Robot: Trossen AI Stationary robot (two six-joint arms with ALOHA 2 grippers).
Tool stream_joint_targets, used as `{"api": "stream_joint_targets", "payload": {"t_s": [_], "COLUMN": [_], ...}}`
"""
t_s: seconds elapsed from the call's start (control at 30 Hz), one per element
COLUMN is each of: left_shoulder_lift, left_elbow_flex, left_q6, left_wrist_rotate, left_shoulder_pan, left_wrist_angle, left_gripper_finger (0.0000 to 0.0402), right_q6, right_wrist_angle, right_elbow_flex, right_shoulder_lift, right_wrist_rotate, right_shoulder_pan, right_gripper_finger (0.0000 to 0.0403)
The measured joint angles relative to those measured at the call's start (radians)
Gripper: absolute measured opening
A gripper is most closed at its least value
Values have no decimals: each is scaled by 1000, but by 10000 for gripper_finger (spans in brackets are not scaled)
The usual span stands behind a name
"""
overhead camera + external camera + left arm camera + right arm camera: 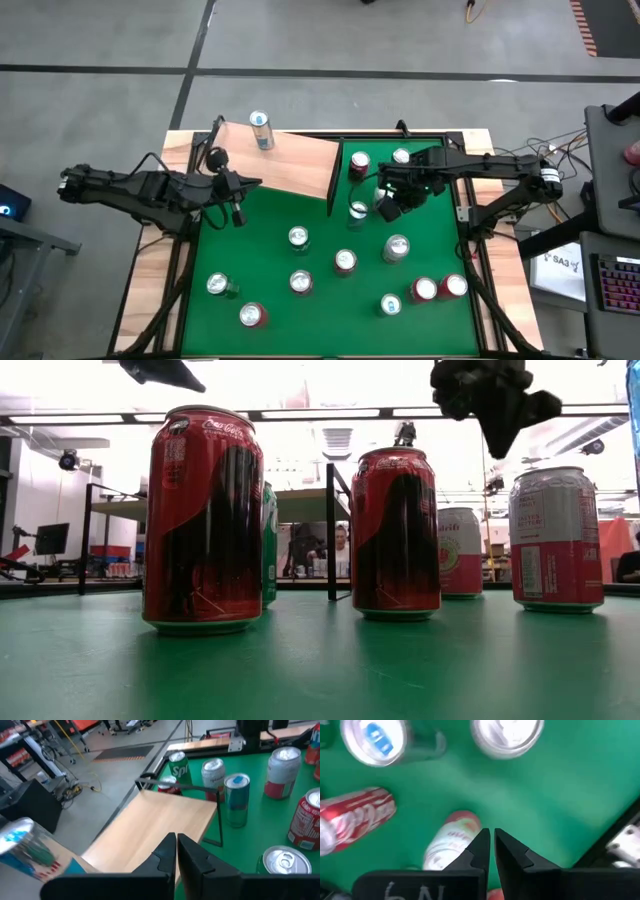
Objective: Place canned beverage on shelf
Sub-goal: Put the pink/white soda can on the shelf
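The right gripper (388,208) hangs over the green table (320,330) just off the shelf's dark end panel (334,172), its fingers (481,851) pressed together and holding nothing; in its wrist view it looks down on loose cans, among them a blue-topped can (376,737) and a red one (355,817). The left gripper (250,183) sits at the shelf's (295,160) near edge, on the side away from the end panel, its fingers (167,852) likewise shut and empty, pointing across the pale board. On the shelf stands 1 blue-and-silver can (261,130), toward its far corner from the panel. The rest of the cans stand on the table beyond the panel: a slim silver-blue can (358,211) right beside the panel's near end, a red can (359,164) further along it, and about 10 more spread farther from the shelf. By my reading, 1 can is placed and the right arm is already reaching for the next can. The next move calls for opening a gripper wide above a chosen can, most likely the slim one by the panel, then dropping squarely around it without knocking its neighbours.
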Motion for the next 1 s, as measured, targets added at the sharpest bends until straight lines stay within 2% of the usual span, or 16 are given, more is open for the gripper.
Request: {"api": "stream_joint_targets", "payload": {"t_s": [0.1,0.27,0.4,0.57,0.87,1.0], "left_shoulder_lift": [9,0,-18,-33,-38,-38], "left_elbow_flex": [-21,-14,-19,-29,-29,-29], "left_q6": [-7,42,57,61,63,63], "left_wrist_rotate": [1,0,0,0,0,0], "left_shoulder_pan": [0,0,0,0,0,0], "left_wrist_angle": [11,24,22,18,12,12], "left_gripper_finger": [0,0,0,0,0,0], "right_q6": [22,63,76,62,5,-12], "right_wrist_angle": [23,63,92,113,145,149], "right_elbow_flex": [3,1,1,1,1,1], "right_shoulder_lift": [1,2,2,4,61,99], "right_wrist_rotate": [-2,51,53,58,100,101], "right_shoulder_pan": [4,0,-16,-21,-39,-86], "right_gripper_finger": [18,18,38,104,266,307]}}
